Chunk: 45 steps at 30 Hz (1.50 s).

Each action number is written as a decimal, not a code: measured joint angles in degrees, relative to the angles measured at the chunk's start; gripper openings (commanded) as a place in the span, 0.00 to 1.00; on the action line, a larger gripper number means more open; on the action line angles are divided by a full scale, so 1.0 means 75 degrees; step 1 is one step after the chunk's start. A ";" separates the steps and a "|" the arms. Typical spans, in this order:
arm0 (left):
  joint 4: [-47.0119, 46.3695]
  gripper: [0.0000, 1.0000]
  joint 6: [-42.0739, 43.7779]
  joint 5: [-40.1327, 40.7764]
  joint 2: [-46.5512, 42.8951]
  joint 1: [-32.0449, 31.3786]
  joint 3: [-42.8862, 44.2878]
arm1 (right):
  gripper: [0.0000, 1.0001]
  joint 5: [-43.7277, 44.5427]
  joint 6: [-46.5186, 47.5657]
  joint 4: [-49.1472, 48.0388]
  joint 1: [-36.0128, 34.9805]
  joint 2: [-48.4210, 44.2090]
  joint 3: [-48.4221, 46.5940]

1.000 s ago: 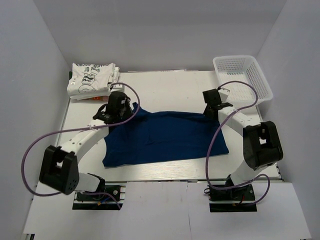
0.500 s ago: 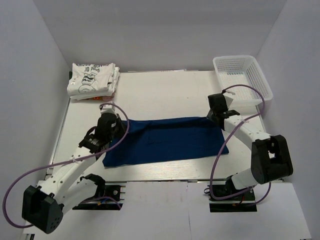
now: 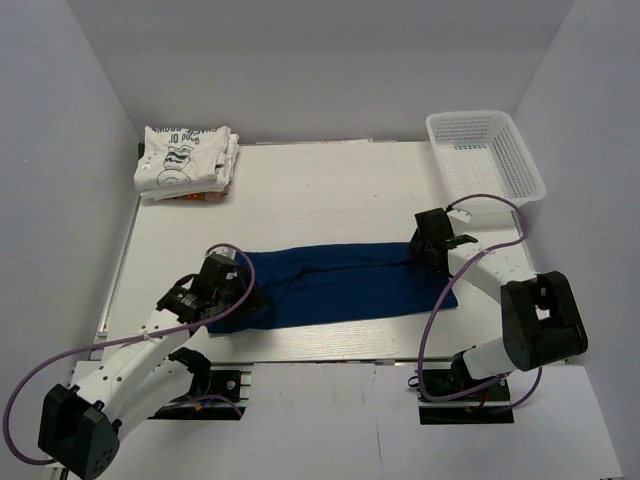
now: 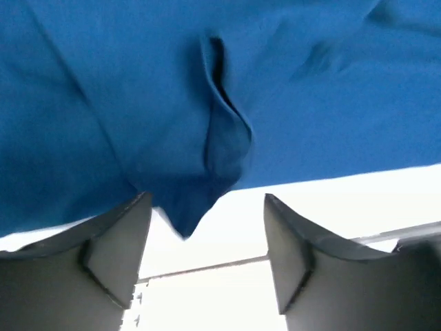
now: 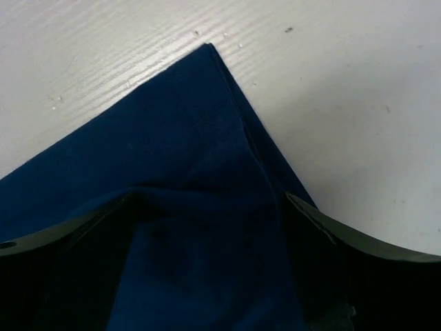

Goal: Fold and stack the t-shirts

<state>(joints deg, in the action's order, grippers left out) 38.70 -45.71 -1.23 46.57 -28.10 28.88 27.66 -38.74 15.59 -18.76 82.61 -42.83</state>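
Note:
The navy-blue t-shirt (image 3: 340, 285) lies folded into a long band across the near half of the table. My left gripper (image 3: 243, 296) hovers low at the band's left end. In its wrist view the gripper (image 4: 207, 255) is open, and a loose corner of the blue cloth (image 4: 207, 83) hangs down between the fingers, ungripped. My right gripper (image 3: 428, 252) sits at the band's far right corner. It (image 5: 207, 269) stands open over the navy cloth (image 5: 179, 158). Folded white t-shirts (image 3: 183, 158) with dark print are stacked at the far left.
A white mesh basket (image 3: 520, 150) stands at the far right corner. Something small and orange (image 3: 196, 198) shows under the white stack. The white table (image 3: 320, 190) is bare between the stack and the basket. Its near edge runs just below the navy band.
Both grippers pulled the navy shirt's far edge toward the near edge, folding it into a narrower band. Both jaws, shut on the cloth before, have opened and let go.

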 measured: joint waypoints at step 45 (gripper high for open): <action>-0.3121 0.00 0.1122 0.0009 0.4202 -0.0449 0.1416 | 0.90 -0.2678 0.1454 -0.1247 -0.0565 0.0192 0.0000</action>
<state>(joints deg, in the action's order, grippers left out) 15.29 -37.30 -1.17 78.08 -31.46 39.51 7.57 -27.83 6.24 -23.00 84.05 -42.83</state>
